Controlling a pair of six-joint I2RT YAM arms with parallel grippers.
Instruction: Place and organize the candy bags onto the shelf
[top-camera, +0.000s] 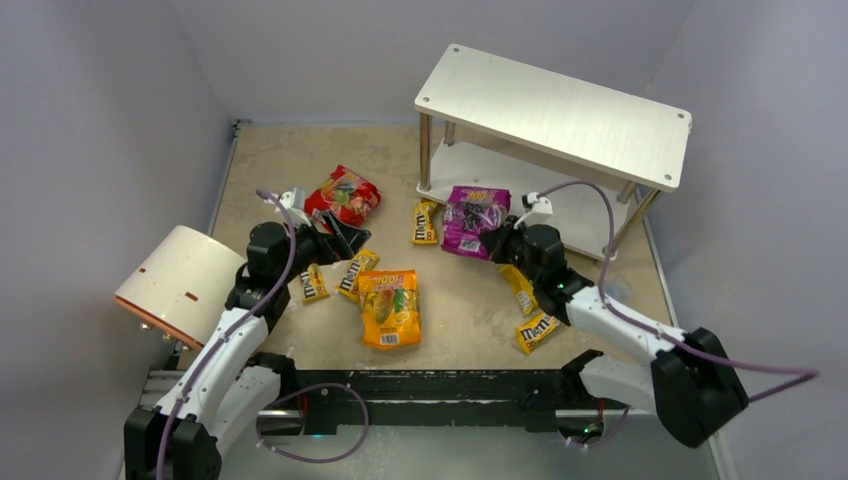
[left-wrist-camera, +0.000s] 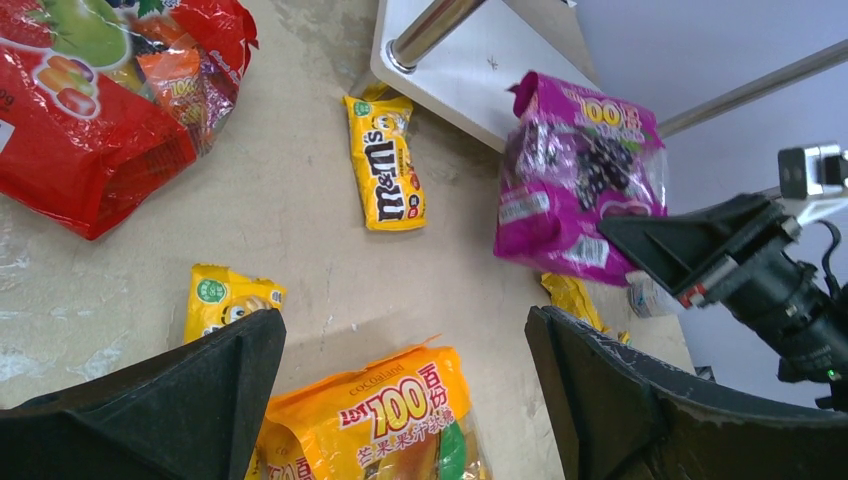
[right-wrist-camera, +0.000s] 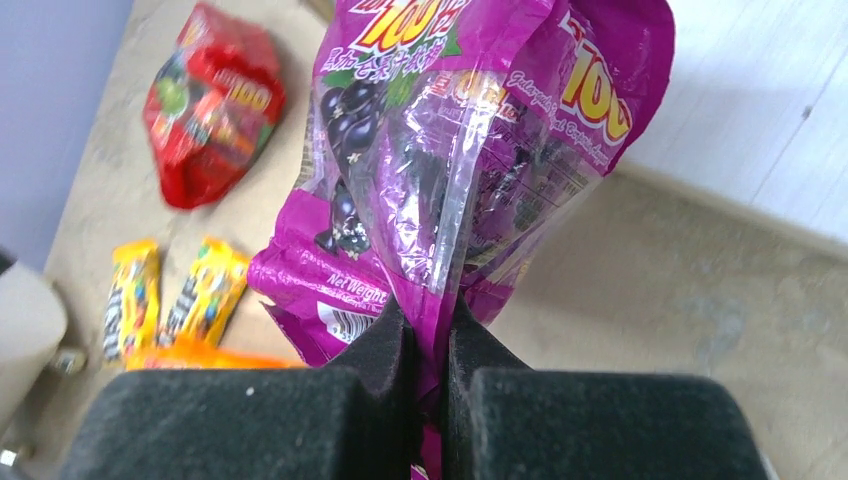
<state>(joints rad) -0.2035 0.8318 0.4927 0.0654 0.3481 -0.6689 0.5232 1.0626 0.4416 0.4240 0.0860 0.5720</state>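
The right arm's fingers (right-wrist-camera: 385, 345) are clamped together on the bottom edge of a glossy purple grape-candy pouch (right-wrist-camera: 450, 150). The pouch hangs pinched just in front of the lower board of the pale two-tier shelf (top-camera: 555, 115) with thin metal corner posts, its far end close to that board's front edge. Whether it is wholly clear of the tan worktop (top-camera: 460, 300) cannot be told. The step in hand looks to be carrying this pouch to the shelf, where no bag is seen on either tier. The next move likely calls for a lift and a reach forward, either beneath the upper board or up over it, keeping the limp pouch from catching on a board's edge or the front-left post (top-camera: 425, 150). A narrow yellow M&M's packet (top-camera: 425, 222) lies right at that corner, beside the pouch. The left arm's fingers (left-wrist-camera: 190, 400) stand wide apart and hold nothing, hovering above a glossy orange mango-candy pouch (top-camera: 389, 307) and two more yellow packets (top-camera: 357, 273). A glossy red pouch (top-camera: 343, 195) lies just beyond them. Two further yellow ones (top-camera: 537, 330) rest beside the right arm, and a white-and-tan cylinder (top-camera: 180, 285) sits at the far left.
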